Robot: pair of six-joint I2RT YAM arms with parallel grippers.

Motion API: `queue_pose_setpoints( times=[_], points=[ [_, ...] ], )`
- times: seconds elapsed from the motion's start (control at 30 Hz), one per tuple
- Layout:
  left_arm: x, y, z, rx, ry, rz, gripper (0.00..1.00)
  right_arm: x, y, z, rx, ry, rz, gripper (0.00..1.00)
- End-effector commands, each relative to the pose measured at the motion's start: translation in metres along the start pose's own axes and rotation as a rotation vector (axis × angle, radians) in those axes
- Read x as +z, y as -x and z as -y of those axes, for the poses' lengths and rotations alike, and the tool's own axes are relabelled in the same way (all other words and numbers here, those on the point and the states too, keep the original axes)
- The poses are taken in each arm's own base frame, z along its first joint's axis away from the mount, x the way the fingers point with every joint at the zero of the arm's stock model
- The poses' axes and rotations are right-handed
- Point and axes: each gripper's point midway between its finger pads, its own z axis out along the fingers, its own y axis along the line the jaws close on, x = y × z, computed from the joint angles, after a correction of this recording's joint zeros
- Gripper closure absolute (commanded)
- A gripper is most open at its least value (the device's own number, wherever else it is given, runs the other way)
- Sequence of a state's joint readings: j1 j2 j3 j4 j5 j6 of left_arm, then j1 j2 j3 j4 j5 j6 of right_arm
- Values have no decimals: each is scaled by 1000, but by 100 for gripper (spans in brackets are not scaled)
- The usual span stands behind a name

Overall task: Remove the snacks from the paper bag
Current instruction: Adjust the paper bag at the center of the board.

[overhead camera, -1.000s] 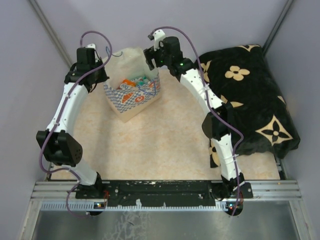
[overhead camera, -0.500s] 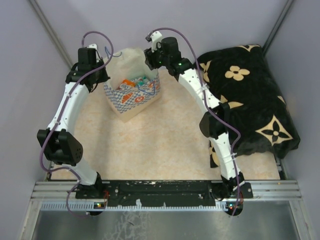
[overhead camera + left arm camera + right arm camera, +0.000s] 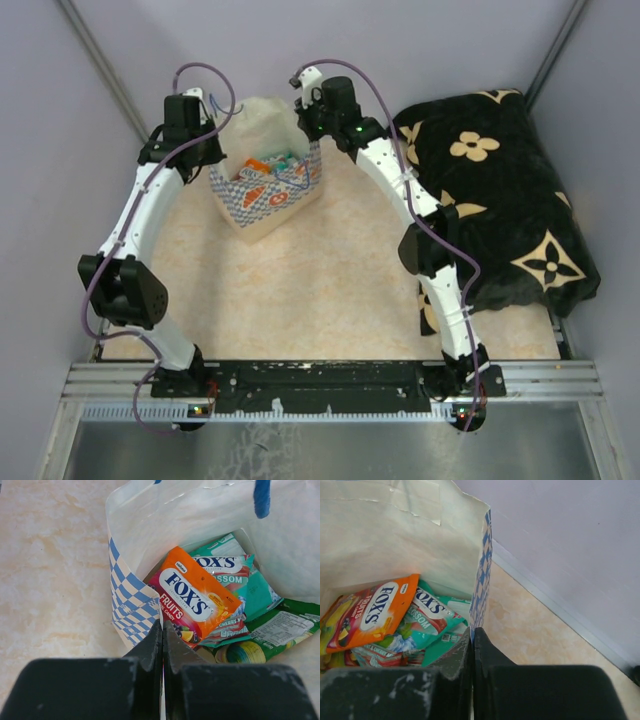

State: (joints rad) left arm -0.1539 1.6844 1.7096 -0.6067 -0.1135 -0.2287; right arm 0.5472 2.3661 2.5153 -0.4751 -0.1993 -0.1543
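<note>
At the far end of the table (image 3: 330,290), both arms stretch forward, elbows bent outward, flanking the paper bag (image 3: 262,200). Its checkered rim is pinched between the closed jaws of the left gripper (image 3: 162,630), while the right gripper (image 3: 472,636) is clamped on the opposite rim. Inside the open bag the snacks (image 3: 197,602) lie piled, an orange packet uppermost.

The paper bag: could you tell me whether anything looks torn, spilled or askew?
Nothing stands out. The paper bag stands open, the snacks jumbled inside, none spilled; the left gripper and right gripper each pinch its rim.
</note>
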Motion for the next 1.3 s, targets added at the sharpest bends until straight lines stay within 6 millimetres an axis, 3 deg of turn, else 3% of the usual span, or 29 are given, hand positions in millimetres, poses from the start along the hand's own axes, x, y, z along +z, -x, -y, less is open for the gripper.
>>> queue_pose_setpoints(
  times=[0.0, 0.1, 0.2, 0.37, 0.47, 0.57, 0.7, 0.77, 0.87, 0.93, 1.03, 1.17, 1.27],
  points=[
    [2, 16, 17, 26, -37, 54, 100, -6, 18, 2, -33, -30, 37, 100],
    [4, 21, 27, 43, -59, 68, 100, -20, 33, 11, -38, -89, 67, 100],
    [-5, 38, 42, 58, -94, 101, 100, -40, 51, 19, -34, -148, 99, 100],
    [-43, 65, 78, 120, -170, 183, 100, -86, 67, 21, 13, -207, 131, 100],
    [-65, 72, 90, 142, -207, 218, 100, -108, 59, 18, 47, -223, 132, 100],
    [-77, 67, 92, 154, -223, 213, 100, -127, 38, 12, 98, -234, 97, 100],
    [-84, 58, 92, 161, -237, 200, 100, -161, 33, 6, 154, -255, 115, 100],
    [-84, 56, 92, 161, -242, 194, 100, -194, 50, 1, 172, -260, 177, 100],
    [-83, 55, 98, 164, -263, 189, 100, -215, 54, -4, 179, -253, 217, 100],
    [-75, 55, 102, 171, -268, 178, 100, -218, 53, -3, 176, -264, 225, 100],
    [-54, 57, 109, 187, -261, 159, 100, -208, 47, 5, 164, -298, 198, 100],
    [-12, 63, 115, 211, -220, 155, 100, -169, 46, 22, 146, -317, 170, 100],
    [8, 96, 122, 230, -186, 229, 100, -135, 52, 44, 141, -345, 142, 100]
  ],
)
